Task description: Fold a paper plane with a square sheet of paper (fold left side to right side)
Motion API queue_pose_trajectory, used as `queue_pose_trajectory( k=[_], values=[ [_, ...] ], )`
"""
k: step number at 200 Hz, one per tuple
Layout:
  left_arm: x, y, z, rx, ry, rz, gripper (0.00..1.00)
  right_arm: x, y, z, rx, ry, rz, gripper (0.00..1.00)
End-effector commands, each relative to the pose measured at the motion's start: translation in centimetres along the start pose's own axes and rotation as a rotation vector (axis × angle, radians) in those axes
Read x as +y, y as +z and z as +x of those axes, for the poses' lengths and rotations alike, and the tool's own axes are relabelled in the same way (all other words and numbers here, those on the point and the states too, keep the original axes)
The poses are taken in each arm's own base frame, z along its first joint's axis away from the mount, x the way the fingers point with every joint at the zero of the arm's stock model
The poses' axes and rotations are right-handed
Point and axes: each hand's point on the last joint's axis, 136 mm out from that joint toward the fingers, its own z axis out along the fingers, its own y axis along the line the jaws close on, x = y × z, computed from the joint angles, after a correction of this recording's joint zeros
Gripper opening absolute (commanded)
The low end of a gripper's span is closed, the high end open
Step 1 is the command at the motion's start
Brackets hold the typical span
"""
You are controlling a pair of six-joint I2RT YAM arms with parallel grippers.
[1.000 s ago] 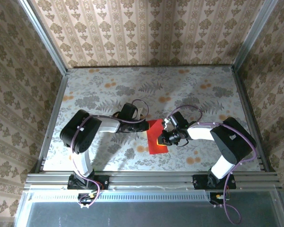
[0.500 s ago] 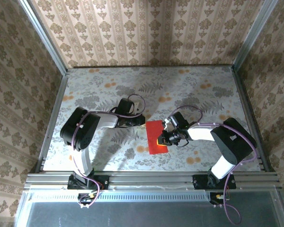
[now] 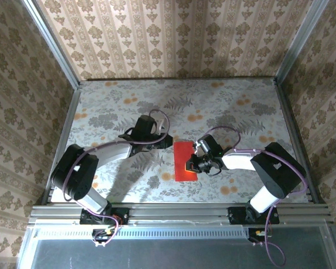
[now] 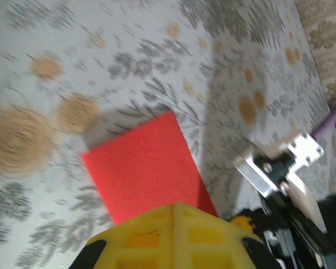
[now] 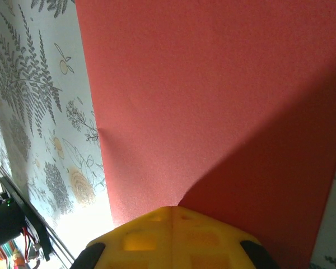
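Note:
The square sheet of paper (image 3: 182, 153) is bright red and lies flat on the table as a narrow upright rectangle, about half as wide as it is long. My right gripper (image 3: 189, 166) is shut, and its yellow tips rest on the sheet's lower right part. In the right wrist view the shut tips (image 5: 172, 208) press straight onto the red paper (image 5: 201, 101). My left gripper (image 3: 169, 142) is shut with nothing in it and sits by the sheet's far left corner. The left wrist view has its closed yellow tips (image 4: 175, 206) over the near edge of the paper (image 4: 140, 168).
The table (image 3: 241, 106) has a grey and orange floral cover. Patterned walls close it in at the back and both sides, with a metal rail (image 3: 179, 212) along the front. The right arm's wrist (image 4: 280, 165) stands close to the right of the sheet.
The left arm has swung its elbow out to the left and drawn its gripper a little toward the sheet's far left corner. The right gripper stays pressed on the paper.

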Motion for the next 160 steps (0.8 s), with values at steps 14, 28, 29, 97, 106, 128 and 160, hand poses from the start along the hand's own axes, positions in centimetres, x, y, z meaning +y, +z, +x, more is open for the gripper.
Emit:
queue_pose_trajectory(
  k=[14, 28, 29, 97, 106, 128, 160],
  values=[
    [0.2, 1.9, 4.1, 0.094, -0.055, 0.004, 0.00, -2.8, 0.9, 0.2, -0.022, 0.058, 0.119, 0.00],
    [0.7, 2.6, 4.7, 0.111, -0.070, -0.004, 0.00, -2.8, 0.9, 0.2, -0.021, 0.056, 0.118, 0.00],
    [0.7, 2.6, 4.7, 0.113, -0.070, -0.005, 0.00, -2.8, 0.9, 0.2, -0.022, 0.056, 0.118, 0.00],
    [2.6, 4.1, 5.9, 0.164, -0.106, -0.097, 0.00, -2.4, 0.8, 0.3, -0.014, 0.045, 0.102, 0.02],
    [2.8, 4.2, 6.1, 0.173, -0.107, -0.105, 0.00, -2.1, 0.8, 0.3, -0.012, 0.040, 0.091, 0.03],
    [3.2, 4.3, 6.6, 0.189, -0.110, -0.123, 0.00, -0.5, 0.4, -0.3, -0.019, 0.018, 0.042, 0.05],
    [3.7, 4.4, 7.4, 0.217, -0.110, -0.144, 0.00, 1.9, -0.9, -1.2, -0.031, -0.031, 0.001, 0.11]
  ],
)
